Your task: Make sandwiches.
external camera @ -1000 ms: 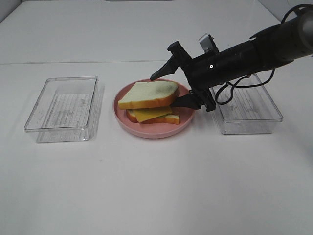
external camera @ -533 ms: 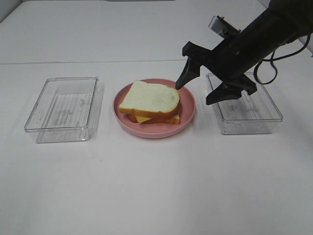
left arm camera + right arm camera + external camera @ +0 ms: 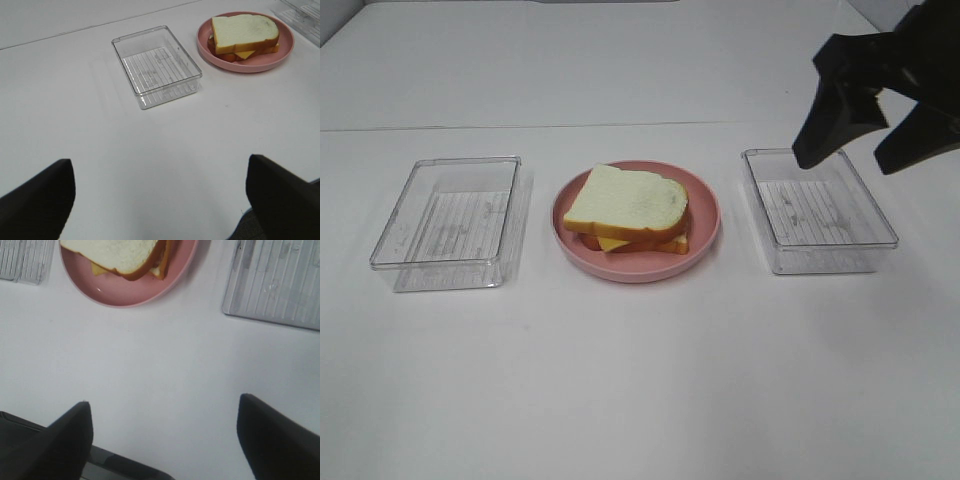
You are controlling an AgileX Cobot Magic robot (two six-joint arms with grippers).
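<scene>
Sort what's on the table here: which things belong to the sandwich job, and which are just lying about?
Belongs to the job:
- stacked toy sandwich, white bread slices with orange-brown crust and a yellow cheese square
- round pink plate holding it

Lying about:
- clear plastic tray left of the plate, empty
- clear plastic tray right of the plate, empty

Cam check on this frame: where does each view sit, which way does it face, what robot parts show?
Exterior high: mounted high off the arms, looking down the table at the sandwich on the pink plate between two clear trays; only the open right claw shows, raised at the right edge.
Left wrist: on the left arm, looking across the table at one tray and the plate; open left claw tips frame the foreground.
Right wrist: on the right arm, looking down at the plate and tray corners; open claw tips show.
Shared: all three see the sandwich.
</scene>
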